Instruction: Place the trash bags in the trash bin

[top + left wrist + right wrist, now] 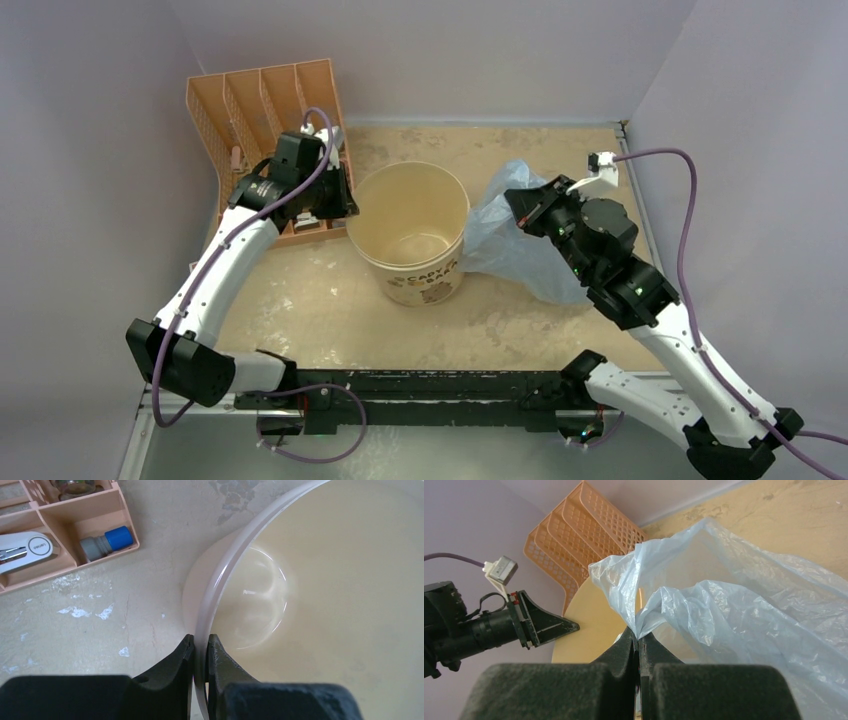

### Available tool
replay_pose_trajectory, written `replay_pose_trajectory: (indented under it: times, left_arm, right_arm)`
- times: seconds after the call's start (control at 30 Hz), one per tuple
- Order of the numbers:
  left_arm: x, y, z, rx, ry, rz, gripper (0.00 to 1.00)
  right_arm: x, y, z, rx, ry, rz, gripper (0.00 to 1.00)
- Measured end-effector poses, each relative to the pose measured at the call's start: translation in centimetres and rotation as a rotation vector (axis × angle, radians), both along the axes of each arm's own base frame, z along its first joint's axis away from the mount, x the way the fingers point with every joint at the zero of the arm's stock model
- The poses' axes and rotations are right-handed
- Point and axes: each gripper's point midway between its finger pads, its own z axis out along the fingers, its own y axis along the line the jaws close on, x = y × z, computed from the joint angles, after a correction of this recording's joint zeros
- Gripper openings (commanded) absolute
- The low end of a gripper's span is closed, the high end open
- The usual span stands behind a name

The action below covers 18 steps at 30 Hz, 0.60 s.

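The left end effector (200,642) is pinching the rim of the trash bin (425,285) on the bin's left side, one finger inside and one outside. The right end effector (639,636) is clamping a fold of the trash bag (520,250), which is hanging crumpled from the gripper just beside the bin's right wall. An orange rack (260,100) is standing behind and left of the bin.

table (300,310): beige top, mottled with pale worn patches.
bin (428,283): upright mid-table, open mouth up.
rack (262,95): orange, back-left corner, just left of the bin.
bag (525,262): light blue, crumpled against the bin's right side.
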Motion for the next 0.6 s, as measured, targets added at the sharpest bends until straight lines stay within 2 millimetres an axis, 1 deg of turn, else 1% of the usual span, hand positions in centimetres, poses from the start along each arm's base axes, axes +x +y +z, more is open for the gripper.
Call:
replay_pose_trajectory:
  times: [0.07, 0.17, 0.37, 0.6]
  left_arm:
    - [-0.2, 0.1, -0.2, 0.001, 0.012, 0.004, 0.08]
    - [-0.3, 0.2, -0.3, -0.001, 0.024, 0.022, 0.14]
    - [-0.2, 0.2, -0.3, -0.005, 0.032, 0.075, 0.15]
    - [-0.8, -1.2, -0.4, -0.001, 0.035, 0.077, 0.2]
  right_arm:
    - [-0.2, -0.2, 0.3, 0.007, -0.01, 0.0, 0.0]
    - [-0.5, -0.4, 0.7, 0.014, -0.019, 0.0, 0.0]
    - [-0.5, -0.4, 0.5, 0.01, -0.014, -0.001, 0.0]
    - [-0.6, -1.1, 0.8, -0.004, -0.019, -0.024, 0.0]
